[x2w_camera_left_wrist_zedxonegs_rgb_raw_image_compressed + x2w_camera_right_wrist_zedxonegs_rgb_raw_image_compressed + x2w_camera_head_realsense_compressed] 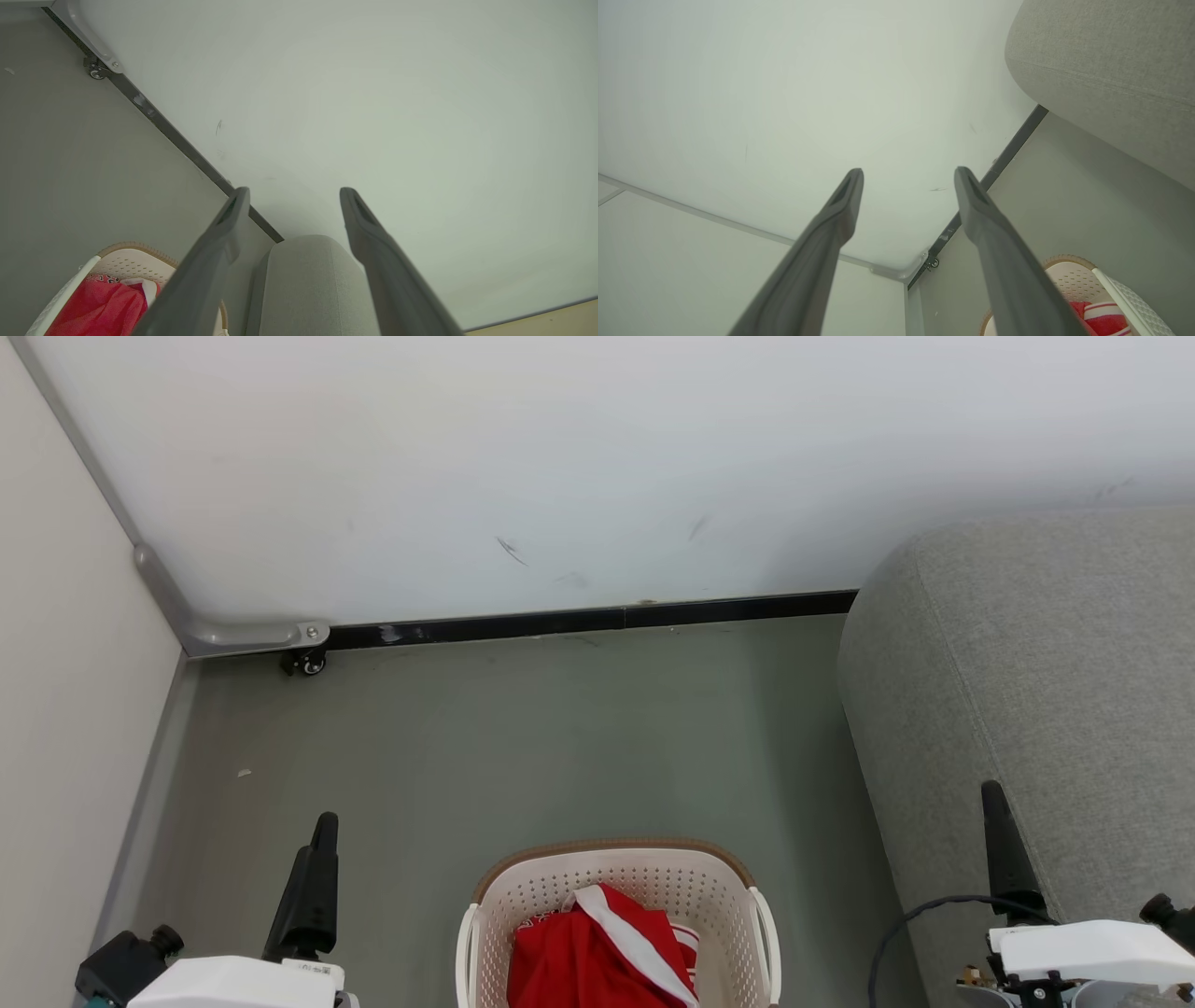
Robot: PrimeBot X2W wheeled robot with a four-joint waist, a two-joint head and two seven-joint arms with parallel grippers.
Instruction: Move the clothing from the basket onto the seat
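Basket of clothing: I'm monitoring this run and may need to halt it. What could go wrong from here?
1. The clothing lies bunched in the basket; open fingers of the left gripper or right gripper might pinch one fold only, and the rest could slip to the floor.
2. The fingers could snag the basket's perforated wall and tip or drag it.
3. The seat stands higher, to the right; trailing cloth might catch on the basket rim.
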